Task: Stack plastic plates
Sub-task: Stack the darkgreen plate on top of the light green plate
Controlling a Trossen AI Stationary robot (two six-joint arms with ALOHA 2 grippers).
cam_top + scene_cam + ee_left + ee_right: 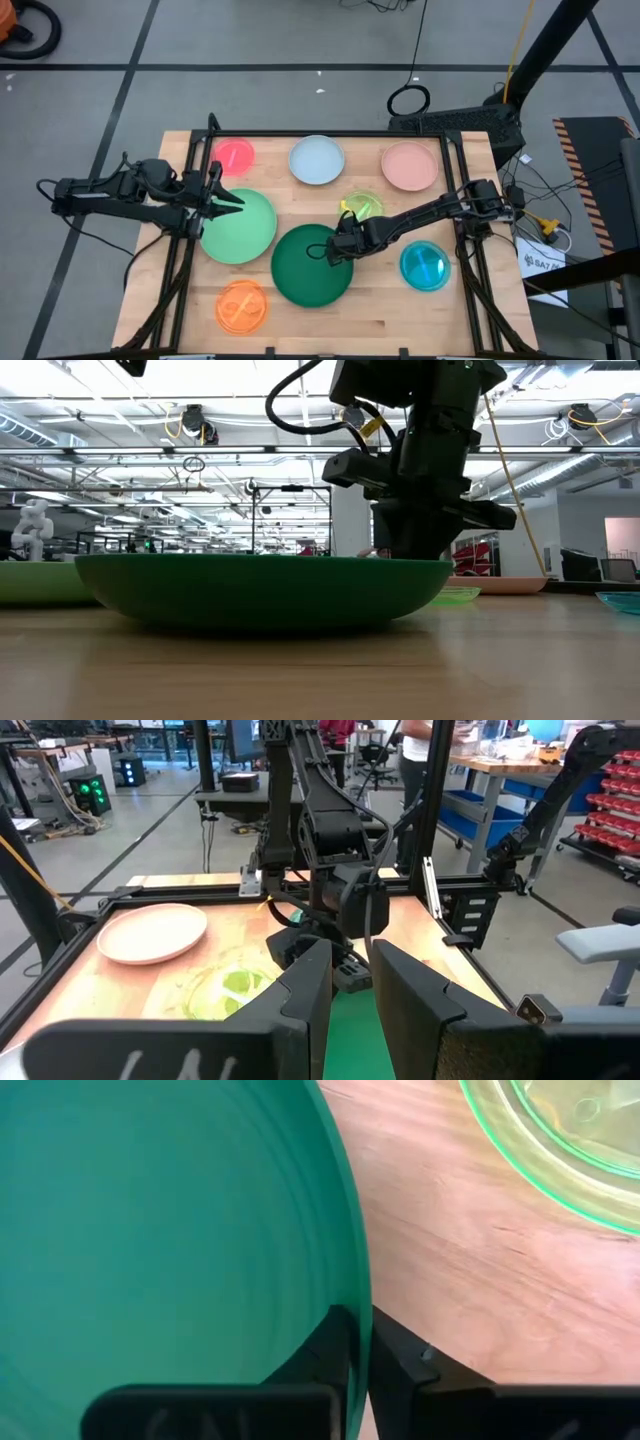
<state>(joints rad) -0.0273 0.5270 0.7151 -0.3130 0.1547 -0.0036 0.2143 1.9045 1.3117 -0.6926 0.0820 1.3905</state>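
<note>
At table centre, right claw [338, 248] pinches the glossy, round dark green plate [305, 268] rim.

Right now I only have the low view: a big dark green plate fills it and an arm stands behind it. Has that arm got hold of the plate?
Observer: Yes. The right wrist view shows the right gripper with its fingers shut on the dark green plate, one finger on each side of the rim.
Operator: Which side of the plate?
Observer: From above, the edge nearest the clear lime plate.
Operator: Where is the other arm?
Observer: The left gripper hangs over the light green plate, at its left edge, fingers open.
</note>
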